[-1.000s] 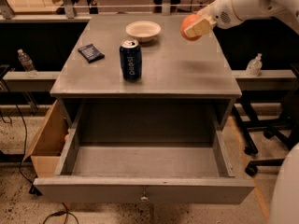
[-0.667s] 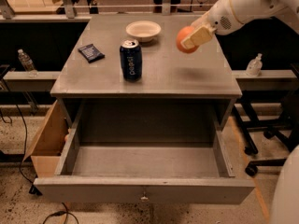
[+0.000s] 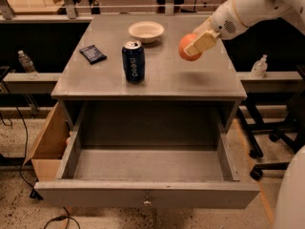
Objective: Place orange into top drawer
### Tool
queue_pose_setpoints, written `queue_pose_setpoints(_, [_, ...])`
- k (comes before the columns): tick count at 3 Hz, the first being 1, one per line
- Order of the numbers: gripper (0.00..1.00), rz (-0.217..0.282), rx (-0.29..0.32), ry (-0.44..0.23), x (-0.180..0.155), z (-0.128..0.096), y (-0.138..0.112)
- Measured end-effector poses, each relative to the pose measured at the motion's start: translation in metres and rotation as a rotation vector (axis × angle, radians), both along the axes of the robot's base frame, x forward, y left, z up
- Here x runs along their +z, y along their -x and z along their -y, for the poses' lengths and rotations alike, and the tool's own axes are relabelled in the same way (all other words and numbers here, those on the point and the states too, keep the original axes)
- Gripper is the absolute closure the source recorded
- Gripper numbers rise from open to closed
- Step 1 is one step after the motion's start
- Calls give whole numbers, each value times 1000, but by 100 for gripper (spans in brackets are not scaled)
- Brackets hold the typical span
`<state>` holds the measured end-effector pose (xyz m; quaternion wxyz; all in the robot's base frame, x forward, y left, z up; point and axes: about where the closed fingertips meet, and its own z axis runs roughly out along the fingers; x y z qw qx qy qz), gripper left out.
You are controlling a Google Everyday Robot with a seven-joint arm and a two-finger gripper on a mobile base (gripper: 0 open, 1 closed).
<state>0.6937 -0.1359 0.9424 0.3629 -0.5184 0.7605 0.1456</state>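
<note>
The orange (image 3: 184, 48) is held in my gripper (image 3: 193, 46), which is shut on it above the right part of the cabinet top (image 3: 162, 70). The white arm reaches in from the upper right. The top drawer (image 3: 147, 171) is pulled wide open below the cabinet top; its grey inside shows nothing in it, and its flat front panel with a small metal pull (image 3: 147, 202) faces the camera at the bottom.
A blue soda can (image 3: 134, 61) stands upright on the cabinet top, left of the orange. A cream bowl (image 3: 146, 31) sits at the back. A dark snack packet (image 3: 93, 54) lies at the left. A cardboard box (image 3: 47, 144) stands left of the drawer.
My gripper has carried the orange leftward and toward the front of the cabinet top, away from the back right corner. The drawer stays open.
</note>
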Motion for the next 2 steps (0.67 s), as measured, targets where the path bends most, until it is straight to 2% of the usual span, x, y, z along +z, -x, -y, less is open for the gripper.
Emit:
queue_pose_setpoints(1, [100, -5, 83, 36, 4, -11, 26])
queue_pose_setpoints(2, [100, 7, 176, 88, 13, -26, 68])
